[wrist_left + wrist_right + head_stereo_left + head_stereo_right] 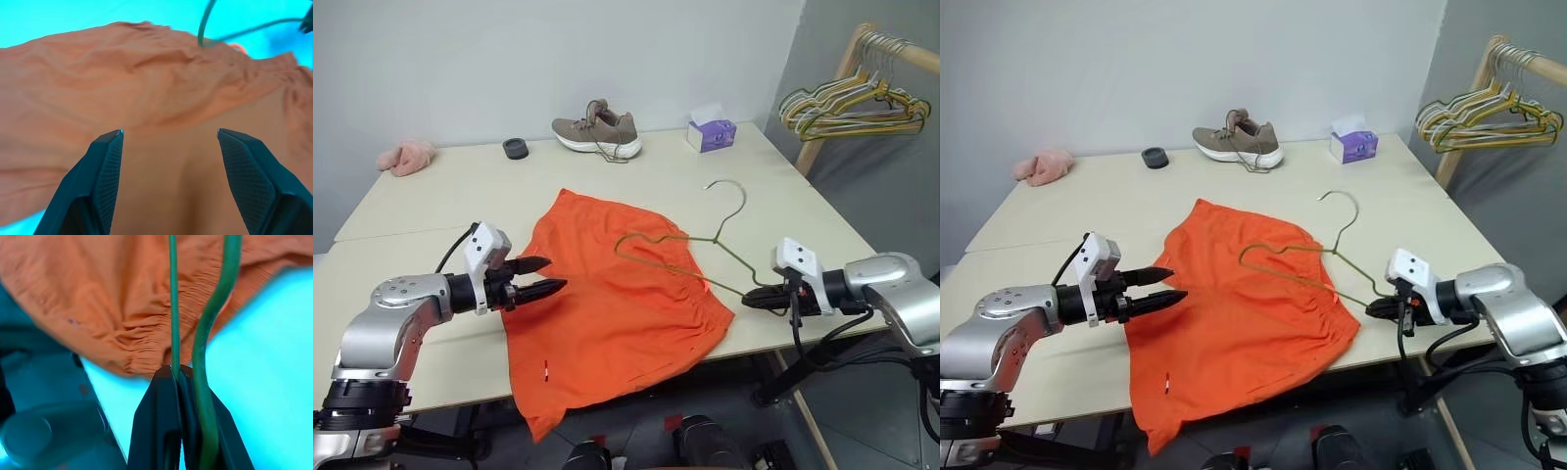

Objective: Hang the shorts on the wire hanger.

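Left claw (544, 275) fingers apart, gripping nothing, tips over the near left edge of the shorts (617, 304). Shorts lie flat mid-counter (431, 211), one leg drooping off the near edge below that claw. Right claw (751, 297) clamped together on one end of the wire hanger (680, 250), just off the shorts' waistband corner; hanger slants away from it over the fabric. Beyond both claws: open counter, then shoe (597, 129), tissue box (711, 131), black puck (516, 148), pink cloth (407, 157). Hanger rack (852, 98) beyond right claw.
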Tool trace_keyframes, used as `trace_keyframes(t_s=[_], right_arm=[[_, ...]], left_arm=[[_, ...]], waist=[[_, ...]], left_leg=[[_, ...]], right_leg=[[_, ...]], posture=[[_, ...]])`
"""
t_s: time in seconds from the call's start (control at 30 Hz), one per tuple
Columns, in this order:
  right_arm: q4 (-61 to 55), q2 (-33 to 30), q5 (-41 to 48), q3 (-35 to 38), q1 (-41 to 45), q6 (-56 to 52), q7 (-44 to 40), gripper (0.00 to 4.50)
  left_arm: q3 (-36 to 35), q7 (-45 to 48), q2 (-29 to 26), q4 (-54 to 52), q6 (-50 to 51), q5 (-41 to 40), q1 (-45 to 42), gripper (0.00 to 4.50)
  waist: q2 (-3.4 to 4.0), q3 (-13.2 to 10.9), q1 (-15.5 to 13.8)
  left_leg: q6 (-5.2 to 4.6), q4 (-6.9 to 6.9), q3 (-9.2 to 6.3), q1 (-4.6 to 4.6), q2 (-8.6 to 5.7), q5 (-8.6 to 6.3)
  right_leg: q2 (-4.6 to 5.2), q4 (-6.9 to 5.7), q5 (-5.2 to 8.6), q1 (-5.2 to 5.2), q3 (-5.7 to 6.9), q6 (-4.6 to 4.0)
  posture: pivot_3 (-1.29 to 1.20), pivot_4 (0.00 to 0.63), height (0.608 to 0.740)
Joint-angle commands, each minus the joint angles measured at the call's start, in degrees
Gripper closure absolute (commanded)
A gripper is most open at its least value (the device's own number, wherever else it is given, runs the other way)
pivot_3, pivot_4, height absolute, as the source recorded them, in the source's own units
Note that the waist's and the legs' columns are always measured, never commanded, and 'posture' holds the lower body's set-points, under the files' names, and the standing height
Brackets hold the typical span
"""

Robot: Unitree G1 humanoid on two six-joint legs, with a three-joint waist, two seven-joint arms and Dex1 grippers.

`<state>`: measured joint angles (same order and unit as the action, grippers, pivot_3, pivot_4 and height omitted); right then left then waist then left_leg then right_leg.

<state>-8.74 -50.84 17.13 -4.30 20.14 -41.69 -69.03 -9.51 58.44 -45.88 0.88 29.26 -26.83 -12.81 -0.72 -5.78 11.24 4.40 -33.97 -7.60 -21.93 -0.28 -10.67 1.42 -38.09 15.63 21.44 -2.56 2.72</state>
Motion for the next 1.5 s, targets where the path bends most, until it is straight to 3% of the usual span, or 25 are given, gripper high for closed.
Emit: trace_keyframes(t_s=[0.03,0.13,0.2,0.23,0.67,0.93,1.5], right_arm=[[-1.4,-1.6,2.9,6.1,-2.4,-5.4,3.3,4.50],[-2.0,-2.4,4.7,9.6,-5.9,-8.5,5.1,4.50],[-2.5,-2.8,5.7,11.2,-7.7,-10.3,6.0,4.50],[-2.8,-2.9,6.3,11.7,-8.6,-11.2,6.5,4.50],[-3.6,-2.4,11.2,6.6,-10.0,-20.5,8.8,4.50],[-0.1,-2.1,14.9,9.7,-7.4,-24.5,10.6,4.50],[1.2,-3.5,19.2,8.8,-6.4,-32.9,10.6,4.50]], left_arm=[[-2.0,-2.6,0.7,2.6,-2.1,1.3,0.3,1.27],[-1.3,-1.0,0.6,0.9,-1.7,0.5,2.7,0.73],[-0.4,-0.1,0.4,-0.6,-2.2,0.7,4.2,0.12],[0.1,0.1,0.4,-1.3,-2.9,1.2,4.8,0.05],[3.4,2.0,0.8,-7.5,-9.4,4.0,7.0,0.05],[3.9,2.1,0.9,-9.5,-11.0,4.8,8.8,0.05],[4.9,1.5,1.7,-9.6,-13.3,6.7,10.2,0.05]], waist=[[0.00,0.0,0.0],[-0.02,0.0,0.0],[-0.02,0.0,0.1],[-0.02,0.0,0.1],[-0.02,-0.1,0.5],[-0.04,-0.3,0.0],[-0.02,-0.3,0.0]], left_leg=[[0.00,0.00,0.00,0.00,0.00,0.00],[0.01,0.01,0.02,-0.05,0.00,-0.02],[0.03,0.01,0.06,-0.07,0.01,-0.04],[0.03,0.01,0.07,-0.07,0.01,-0.05],[0.06,0.01,0.13,-0.06,0.03,-0.09],[0.06,0.01,0.13,-0.07,0.04,-0.11],[0.06,0.01,0.14,-0.16,0.05,-0.14]], right_leg=[[0.00,0.00,0.00,0.00,0.00,0.00],[0.00,0.03,0.01,0.03,-0.01,-0.01],[0.00,0.03,0.02,0.08,-0.04,-0.02],[0.00,0.02,0.03,0.09,-0.05,-0.04],[0.04,0.06,0.05,0.10,-0.05,-0.08],[0.03,0.07,0.06,0.12,-0.04,-0.09],[0.02,0.08,0.07,0.22,-0.04,-0.10]], posture=[[-0.21,0.051,0.740],[-0.22,0.055,0.740],[-0.23,0.058,0.740],[-0.23,0.061,0.740],[-0.21,0.062,0.740],[-0.20,0.063,0.740],[-0.18,0.053,0.740]])
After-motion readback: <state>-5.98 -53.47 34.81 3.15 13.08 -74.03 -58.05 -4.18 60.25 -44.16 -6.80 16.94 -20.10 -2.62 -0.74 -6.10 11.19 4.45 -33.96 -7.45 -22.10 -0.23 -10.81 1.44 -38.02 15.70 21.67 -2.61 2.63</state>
